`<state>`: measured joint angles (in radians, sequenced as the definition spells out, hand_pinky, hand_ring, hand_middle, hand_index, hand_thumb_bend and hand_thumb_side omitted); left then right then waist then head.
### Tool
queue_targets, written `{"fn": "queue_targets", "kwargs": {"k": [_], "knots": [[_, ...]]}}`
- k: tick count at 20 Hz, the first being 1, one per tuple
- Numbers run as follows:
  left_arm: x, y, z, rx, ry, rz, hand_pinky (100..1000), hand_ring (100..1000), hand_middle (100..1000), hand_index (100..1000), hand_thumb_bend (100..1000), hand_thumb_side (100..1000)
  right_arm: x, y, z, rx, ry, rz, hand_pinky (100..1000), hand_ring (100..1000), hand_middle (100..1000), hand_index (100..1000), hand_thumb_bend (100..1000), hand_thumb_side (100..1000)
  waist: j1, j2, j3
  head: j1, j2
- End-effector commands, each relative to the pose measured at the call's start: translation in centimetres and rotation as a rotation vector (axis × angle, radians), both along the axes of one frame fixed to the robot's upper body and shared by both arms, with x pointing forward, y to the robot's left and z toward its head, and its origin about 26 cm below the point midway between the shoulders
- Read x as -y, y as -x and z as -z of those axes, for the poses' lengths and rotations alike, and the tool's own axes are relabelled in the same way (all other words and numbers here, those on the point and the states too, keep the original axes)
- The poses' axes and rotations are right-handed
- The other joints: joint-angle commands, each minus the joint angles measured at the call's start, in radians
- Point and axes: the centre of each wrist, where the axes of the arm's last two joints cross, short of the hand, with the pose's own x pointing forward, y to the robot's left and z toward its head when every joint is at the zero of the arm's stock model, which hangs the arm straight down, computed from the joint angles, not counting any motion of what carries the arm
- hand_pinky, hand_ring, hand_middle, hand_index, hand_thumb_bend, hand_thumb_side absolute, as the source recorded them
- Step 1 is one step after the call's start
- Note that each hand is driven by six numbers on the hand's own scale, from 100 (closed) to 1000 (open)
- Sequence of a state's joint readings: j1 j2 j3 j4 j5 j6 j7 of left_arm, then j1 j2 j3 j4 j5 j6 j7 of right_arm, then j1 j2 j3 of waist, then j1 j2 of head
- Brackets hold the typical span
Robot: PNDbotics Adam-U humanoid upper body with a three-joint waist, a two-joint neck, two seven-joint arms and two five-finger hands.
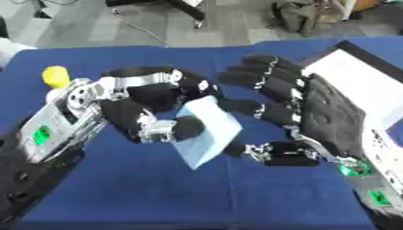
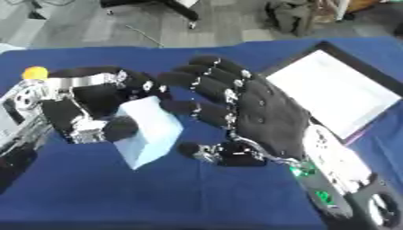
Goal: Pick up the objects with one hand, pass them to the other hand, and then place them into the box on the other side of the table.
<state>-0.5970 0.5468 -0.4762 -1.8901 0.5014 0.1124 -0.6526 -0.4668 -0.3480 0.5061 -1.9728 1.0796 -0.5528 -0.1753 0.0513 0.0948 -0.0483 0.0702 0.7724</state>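
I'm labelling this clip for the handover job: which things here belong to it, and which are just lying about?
Part of the job:
- light blue block, pinched by the left hand
- right hand, open beside it
- box at the right

Lying about:
- yellow object at the far left
- table

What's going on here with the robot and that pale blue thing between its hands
The robot is midway through a hand-to-hand pass above the blue table. Its left hand has fingers and thumb curled round a pale blue block, held clear of the cloth. The right hand is open beside it, fingers spread toward the block, though whether they touch it is unclear. The white-lined box waits on the right side. A yellow object sits at the far left.
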Motion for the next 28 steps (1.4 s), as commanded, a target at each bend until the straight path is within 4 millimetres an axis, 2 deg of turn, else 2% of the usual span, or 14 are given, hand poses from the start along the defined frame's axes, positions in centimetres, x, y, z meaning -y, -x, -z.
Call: {"fn": "queue_targets", "kwargs": {"k": [1, 9, 15, 22, 28], "knots": [[-0.4, 0.3, -2.2, 0.056, 0.068, 0.007, 804, 612, 636, 657, 100, 394, 0.4, -0.2, 0.8, -0.011, 0.05, 0.054, 812, 805, 857, 1000, 604, 220, 0.0, -0.008, -0.001, 0.005, -0.002], [-1.1, -0.4, -1.7, 0.044, 0.076, -0.045, 799, 596, 618, 639, 100, 385, 0.4, 0.0, 0.1, -0.029, -0.18, 0.059, 785, 769, 831, 1000, 624, 100, -0.001, -0.008, -0.001, 0.0, -0.002], [-1.2, -1.2, -1.2, 0.013, 0.106, -0.08, 794, 630, 610, 631, 100, 400, 0.1, 0.1, -0.5, -0.044, -0.309, 0.05, 785, 769, 833, 1000, 614, 100, -0.003, -0.005, 0.001, -0.005, -0.002], [-1.1, -1.9, -0.4, -0.075, 0.138, -0.107, 792, 627, 606, 627, 100, 435, -0.6, 0.4, -1.5, 0.016, -0.356, -0.008, 789, 780, 841, 987, 599, 100, -0.004, -0.001, 0.003, -0.012, -0.002], [-0.3, -1.9, -0.8, -0.118, 0.155, -0.087, 792, 629, 608, 627, 100, 443, -1.7, 0.8, -1.6, 0.073, -0.267, -0.119, 784, 777, 836, 976, 574, 100, -0.004, 0.003, 0.009, -0.024, -0.002]]}}
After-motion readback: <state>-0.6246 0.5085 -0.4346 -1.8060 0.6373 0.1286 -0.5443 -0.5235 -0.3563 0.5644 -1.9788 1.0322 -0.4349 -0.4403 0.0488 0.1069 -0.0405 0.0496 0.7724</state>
